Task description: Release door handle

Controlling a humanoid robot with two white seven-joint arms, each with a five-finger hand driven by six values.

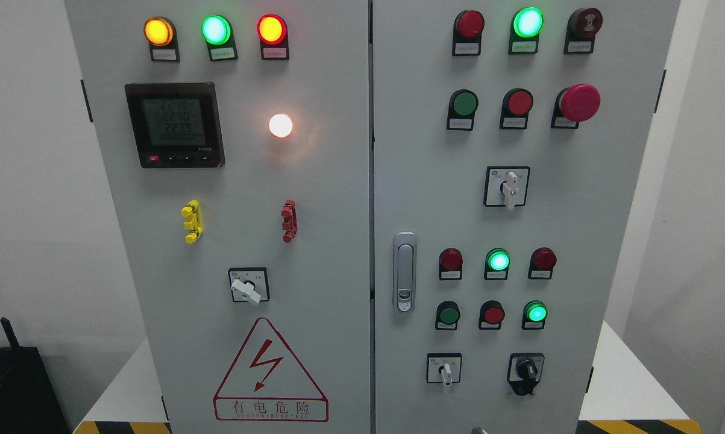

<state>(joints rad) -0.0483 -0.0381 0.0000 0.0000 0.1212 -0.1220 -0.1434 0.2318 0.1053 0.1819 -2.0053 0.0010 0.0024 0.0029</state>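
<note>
A grey electrical cabinet fills the head view, with a left door (314,241) and a right door (585,229), both closed. The silver door handle (404,271) lies flat in its recess at the left edge of the right door, with a keyhole at its lower end. Nothing touches the handle. Only the tip of a gripper shows in the view, at the bottom edge.
The doors carry indicator lamps, push buttons, a red emergency stop button (579,102), rotary switches, a digital meter (175,125) and a red lightning warning triangle (270,374). The cabinet stands on a white base (627,386) with yellow-black striped edging. A black object (12,386) sits at the lower left.
</note>
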